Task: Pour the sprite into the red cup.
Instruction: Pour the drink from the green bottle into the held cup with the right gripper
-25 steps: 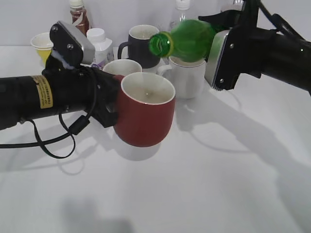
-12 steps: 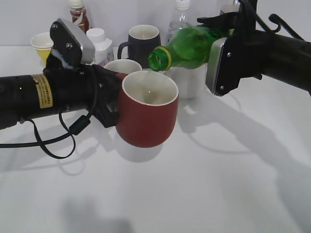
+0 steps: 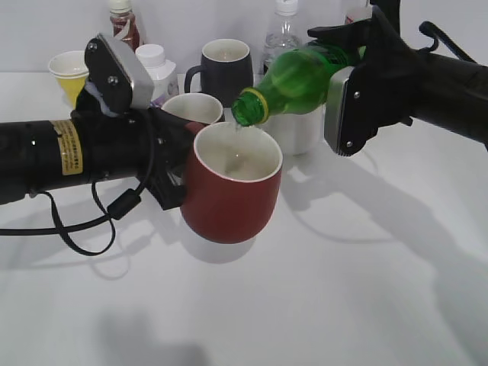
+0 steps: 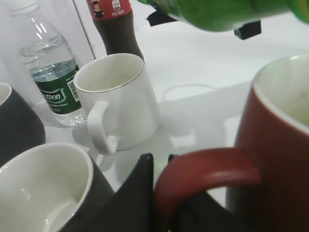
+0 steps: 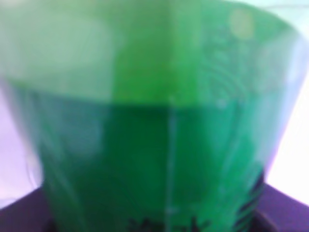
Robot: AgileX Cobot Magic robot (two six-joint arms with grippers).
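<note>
My left gripper [image 3: 174, 175] is shut on the handle of the red cup [image 3: 232, 187] and holds it above the table; the handle [image 4: 203, 174] sits between the black fingers [image 4: 161, 162] in the left wrist view. My right gripper [image 3: 347, 57] is shut on the sprite bottle [image 3: 293, 80], uncapped and tilted down to the left. Its open mouth [image 3: 245, 113] hangs over the cup's far rim, and a thin clear stream falls into the white inside. The green bottle [image 5: 154, 135] fills the right wrist view and hides the right fingers. Its underside shows at the top of the left wrist view [image 4: 217, 12].
Behind the red cup stand a white mug [image 3: 293, 126], a black mug [image 3: 225, 65] and another black mug with a white inside [image 3: 191, 107]. At the back are a yellow paper cup [image 3: 67, 72], a white jar [image 3: 156, 69], a cola bottle [image 3: 122, 23] and a clear water bottle [image 3: 282, 27].
The sprite bottle has tipped further down, so its mouth now reaches the cup's rim and liquid runs out. The red cup has shifted slightly right.
</note>
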